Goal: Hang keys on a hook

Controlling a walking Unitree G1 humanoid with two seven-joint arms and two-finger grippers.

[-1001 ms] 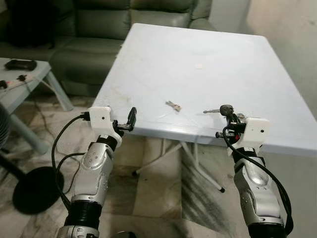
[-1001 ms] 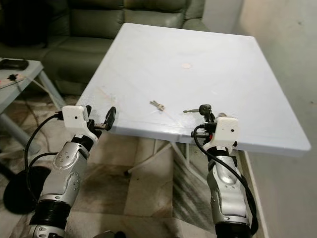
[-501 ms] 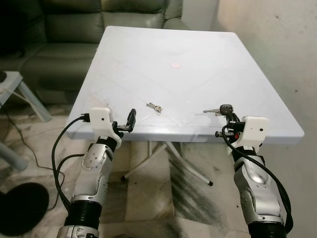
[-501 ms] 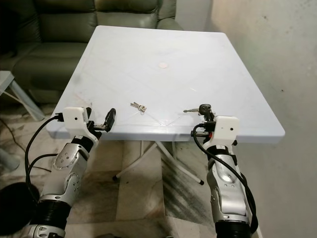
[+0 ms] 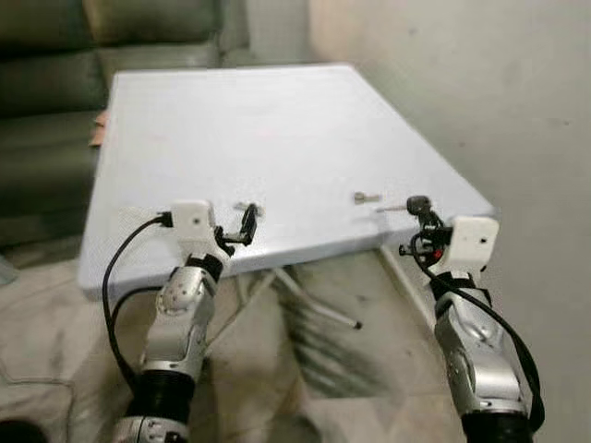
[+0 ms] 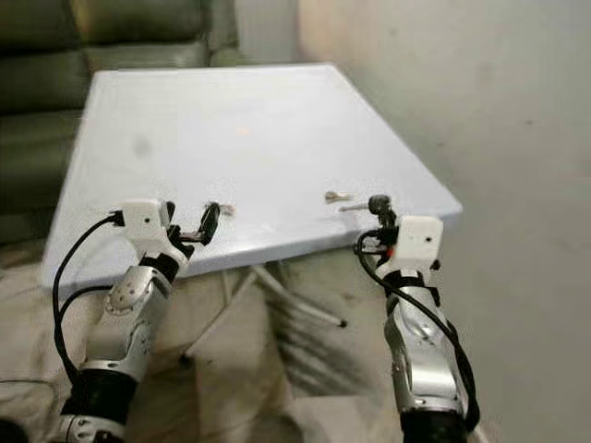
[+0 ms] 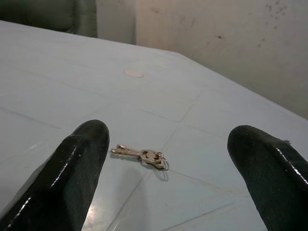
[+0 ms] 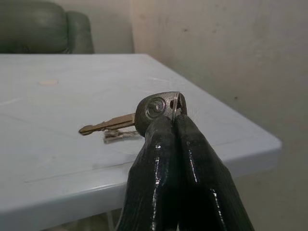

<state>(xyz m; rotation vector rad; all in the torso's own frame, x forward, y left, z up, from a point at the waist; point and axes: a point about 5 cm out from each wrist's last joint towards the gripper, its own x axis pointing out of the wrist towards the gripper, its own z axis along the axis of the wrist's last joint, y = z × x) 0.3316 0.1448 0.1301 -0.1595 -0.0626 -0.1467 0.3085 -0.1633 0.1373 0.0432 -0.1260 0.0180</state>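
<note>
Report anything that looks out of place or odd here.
One small bunch of keys lies loose on the white table, in front of the open left hand. The right hand is shut on a dark-headed key, held level. No hook in view. Nothing looks spilled or damaged.

Both silver arms are raised with forearms angled upward, each ending in a white wrist block with a black cable looping down along it. The left hand is held forward at the near edge of the white surface, its two long black fingers spread wide apart. The right hand is held at a similar height, its black fingers pressed tightly together around the black-headed metal key.
</note>
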